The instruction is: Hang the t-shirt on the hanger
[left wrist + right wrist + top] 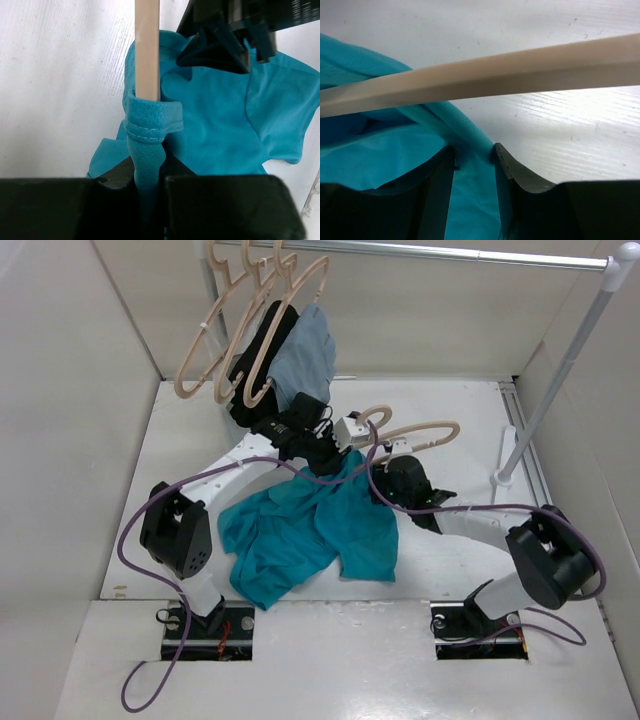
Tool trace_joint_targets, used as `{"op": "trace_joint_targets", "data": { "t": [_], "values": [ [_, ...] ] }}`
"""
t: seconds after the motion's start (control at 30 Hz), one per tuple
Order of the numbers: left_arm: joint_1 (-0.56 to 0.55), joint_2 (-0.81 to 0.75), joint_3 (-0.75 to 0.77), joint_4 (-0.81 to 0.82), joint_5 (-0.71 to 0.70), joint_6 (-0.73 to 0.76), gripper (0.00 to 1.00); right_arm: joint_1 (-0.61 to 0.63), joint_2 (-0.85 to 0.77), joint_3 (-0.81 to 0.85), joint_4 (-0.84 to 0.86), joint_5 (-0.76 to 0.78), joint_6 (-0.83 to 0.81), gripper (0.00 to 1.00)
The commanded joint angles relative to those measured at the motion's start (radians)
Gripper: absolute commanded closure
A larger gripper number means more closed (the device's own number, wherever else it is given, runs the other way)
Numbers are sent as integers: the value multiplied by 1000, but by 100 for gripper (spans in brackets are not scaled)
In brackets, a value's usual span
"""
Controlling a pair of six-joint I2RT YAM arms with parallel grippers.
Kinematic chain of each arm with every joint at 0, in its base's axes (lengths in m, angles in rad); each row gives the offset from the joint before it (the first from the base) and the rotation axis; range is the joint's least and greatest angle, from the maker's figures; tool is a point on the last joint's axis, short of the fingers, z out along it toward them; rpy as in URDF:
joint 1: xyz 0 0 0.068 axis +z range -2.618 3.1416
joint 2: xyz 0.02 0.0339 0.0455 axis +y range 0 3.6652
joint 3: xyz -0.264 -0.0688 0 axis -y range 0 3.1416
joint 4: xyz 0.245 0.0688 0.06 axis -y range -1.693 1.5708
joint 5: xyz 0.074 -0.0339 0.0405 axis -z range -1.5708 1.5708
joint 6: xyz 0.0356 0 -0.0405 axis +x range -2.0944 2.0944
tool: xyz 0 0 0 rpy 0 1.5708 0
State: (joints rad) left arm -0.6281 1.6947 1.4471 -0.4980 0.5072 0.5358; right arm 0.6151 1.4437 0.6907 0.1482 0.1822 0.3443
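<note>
Threading stage, by appearance. Left hand [150, 182] clamps t-shirt [300, 530] neck hem, hanger [147, 45] through collar; shirt heaped mid-frame on desk [190, 450]. Right hand [472, 165] part-open astride cloth, grip undeterminable. Next move likely calls for drawing collar over hanger shoulder.

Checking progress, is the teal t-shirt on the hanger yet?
Partly: a hem of the t-shirt loops around the hanger; the rest lies crumpled.

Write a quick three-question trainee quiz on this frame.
1. True or false: the left end effector is shut on the hem of the t-shirt.
2. In the left wrist view, that hem loops around: A) the hanger B) a cable C) a finger.
3. Beside the black garment hanging from the rail is another garment. What colour is it?
Key: 1 true; 2 A; 3 grey-blue.
</note>
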Motion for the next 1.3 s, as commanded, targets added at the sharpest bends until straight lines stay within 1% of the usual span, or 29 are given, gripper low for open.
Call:
{"op": "trace_joint_targets", "data": {
  "t": [0.0, 0.03, 0.1, 0.13, 0.17, 0.2, 0.33, 0.4, 0.43, 0.47, 0.5, 0.53, 0.57, 0.63, 0.67, 0.73, 0.77, 0.8, 0.83, 0.87, 0.97, 1.03, 1.07, 1.13, 1.23, 1.27],
  "values": [
    [-9, -63, 9, 39, 60, -13, 100, -9, 41, -10, 106, -50, 9, 57],
    [-9, -63, 9, 39, 60, -13, 100, -9, 52, 1, 106, -50, 9, 60],
    [-9, -63, 18, 39, 60, -13, 100, -9, 52, 1, 106, -50, 9, 71],
    [-9, -63, 18, 39, 60, -13, 100, -18, 61, 1, 106, -41, 9, 88],
    [-9, -63, 18, 39, 60, -13, 100, -18, 61, -13, 106, -41, 25, 97],
    [-9, -63, 18, 39, 60, -13, 100, -43, 61, -37, 106, -41, 36, 100],
    [33, -72, 7, 30, 73, -13, 100, -101, 5, -121, 106, -41, 67, 100],
    [44, -82, 7, -13, 73, 30, 100, -135, -67, -160, 106, -41, 76, 100],
    [44, -93, 7, -30, 73, 62, 100, -184, -97, -181, 106, -53, 76, 100],
    [44, -102, -20, -45, 64, 105, 100, -216, -129, -225, 106, -67, 100, 100],
    [44, -128, -40, -54, 44, 174, 100, -248, -200, -247, 106, -81, 137, 100],
    [44, -142, -66, -54, -4, 202, 100, -303, -239, -266, 106, -92, 150, 100],
    [53, -154, -120, -54, -19, 231, 100, -323, -279, -292, 93, -92, 150, 100],
    [83, -185, -180, -72, -29, 310, 100, -385, -417, -301, 24, -78, 150, 100],
    [84, -194, -180, -86, -29, 341, 100, -412, -417, -301, -1, -78, 150, 100],
    [96, -233, -235, -96, -29, 394, 100, -465, -495, -301, -60, -92, 137, 100],
    [96, -246, -255, -96, -51, 415, 100, -513, -515, -301, -79, -110, 122, 100],
    [96, -259, -293, -79, -67, 446, 100, -537, -535, -301, -97, -110, 113, 100],
    [96, -268, -312, -64, -90, 446, 100, -557, -567, -301, -117, -124, 90, 100],
    [108, -277, -327, -32, -137, 460, 100, -571, -583, -286, -155, -124, 75, 100],
    [140, -267, -361, 19, -188, 461, 100, -581, -618, -234, -232, -113, 3, 100],
    [140, -254, -352, 19, -226, 449, 100, -581, -629, -177, -274, -102, -39, 100],
    [140, -254, -352, 19, -237, 440, 100, -581, -638, -159, -294, -93, -86, 100],
    [140, -254, -352, 48, -281, 440, 100, -581, -638, -94, -361, -83, -135, 100],
    [140, -254, -396, 105, -376, 522, 100, -581, -649, -31, -424, -82, -235, 100],
    [140, -254, -405, 114, -397, 541, 100, -581, -649, 15, -441, -82, -267, 100]
  ]
}}
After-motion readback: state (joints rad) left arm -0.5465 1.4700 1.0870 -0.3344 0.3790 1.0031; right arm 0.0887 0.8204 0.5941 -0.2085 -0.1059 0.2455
